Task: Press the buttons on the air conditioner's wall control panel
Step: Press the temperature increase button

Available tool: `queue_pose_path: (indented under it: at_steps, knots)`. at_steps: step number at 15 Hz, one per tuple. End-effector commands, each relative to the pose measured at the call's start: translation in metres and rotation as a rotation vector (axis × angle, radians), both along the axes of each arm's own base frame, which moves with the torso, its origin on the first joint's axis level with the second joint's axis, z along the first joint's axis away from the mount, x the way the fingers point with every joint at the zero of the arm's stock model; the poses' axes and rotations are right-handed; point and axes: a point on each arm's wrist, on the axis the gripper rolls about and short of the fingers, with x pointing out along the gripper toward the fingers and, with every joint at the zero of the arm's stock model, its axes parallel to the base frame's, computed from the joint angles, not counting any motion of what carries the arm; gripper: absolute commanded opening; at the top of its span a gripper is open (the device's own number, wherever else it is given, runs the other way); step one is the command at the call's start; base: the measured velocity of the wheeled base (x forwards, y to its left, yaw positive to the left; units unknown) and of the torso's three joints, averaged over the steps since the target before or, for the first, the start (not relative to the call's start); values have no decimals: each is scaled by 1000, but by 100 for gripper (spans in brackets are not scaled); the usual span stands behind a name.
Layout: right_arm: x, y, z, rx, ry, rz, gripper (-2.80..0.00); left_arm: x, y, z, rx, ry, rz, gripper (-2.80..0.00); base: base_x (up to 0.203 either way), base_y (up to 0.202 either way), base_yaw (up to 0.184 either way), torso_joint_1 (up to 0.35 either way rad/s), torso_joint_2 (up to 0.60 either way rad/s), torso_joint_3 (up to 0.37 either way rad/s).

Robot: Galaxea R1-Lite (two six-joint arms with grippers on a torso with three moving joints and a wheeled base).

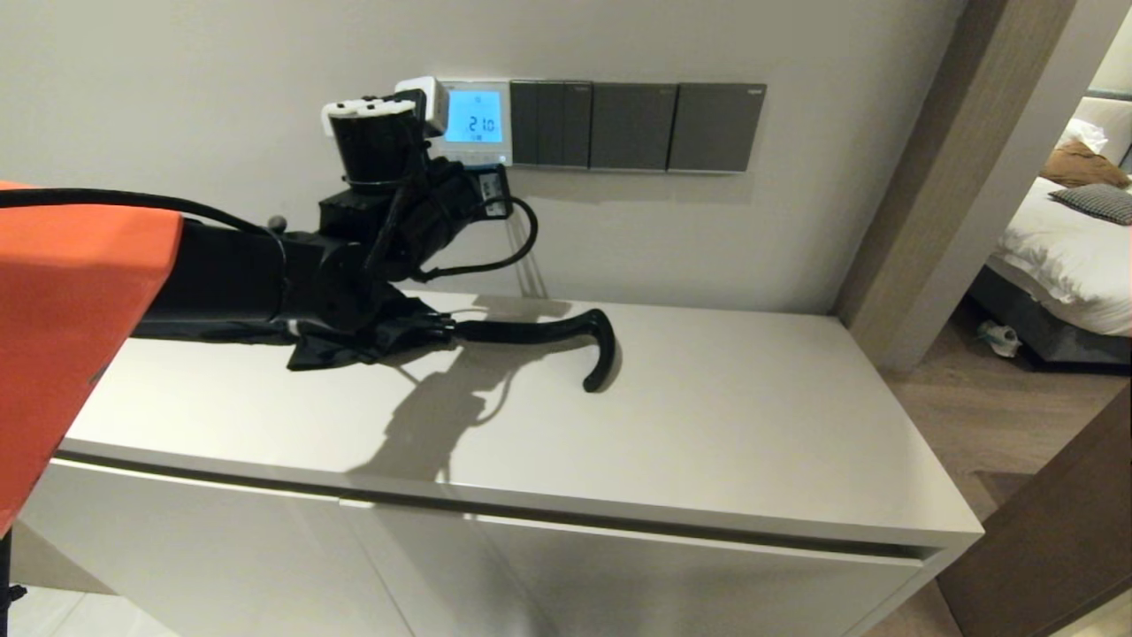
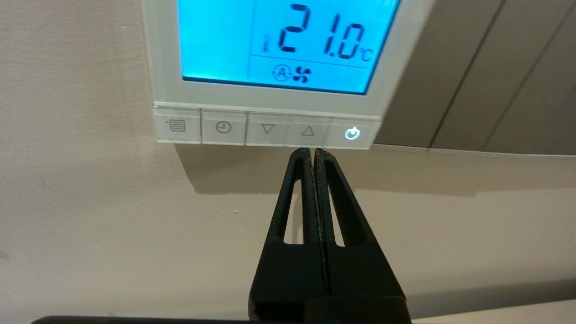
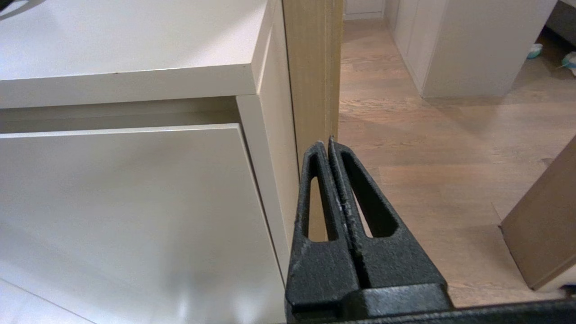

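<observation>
The left gripper (image 2: 313,152) has its two fingers pressed flat together, clenched on nothing; its tips sit just under the bottom strip of the air conditioner's wall control panel (image 2: 164,67), directly below the up-arrow key (image 2: 308,131); whether they touch the strip cannot be told. The buttons (image 2: 267,130) number five in one row: menu, clock, down arrow, up arrow and a lit power key (image 2: 352,133); above them the blue screen (image 2: 216,40) reads 21.0 °C. Beside the panel run three dark grey switch plates (image 1: 633,126). Below the arm one black umbrella (image 1: 531,333) lies on the white cabinet (image 1: 752,425). The right gripper (image 3: 330,145), likewise clenched and empty, hangs low by the cabinet's corner over the wooden floor (image 3: 427,148).
</observation>
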Motion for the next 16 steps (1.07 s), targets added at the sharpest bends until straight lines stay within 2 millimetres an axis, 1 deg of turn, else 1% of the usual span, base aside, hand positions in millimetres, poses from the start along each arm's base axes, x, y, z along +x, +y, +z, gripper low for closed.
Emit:
queue_pose_path:
  at_steps: [1,16]
  knots:
    - [0,0,0,0,3,1,-280,2,2,0,-2,-2,7,-280,0,0,0,0,0,0]
    - [0,0,0,0,3,1,-280,1,6,0,-2,-1,13,-280,0,0,0,0,0,0]
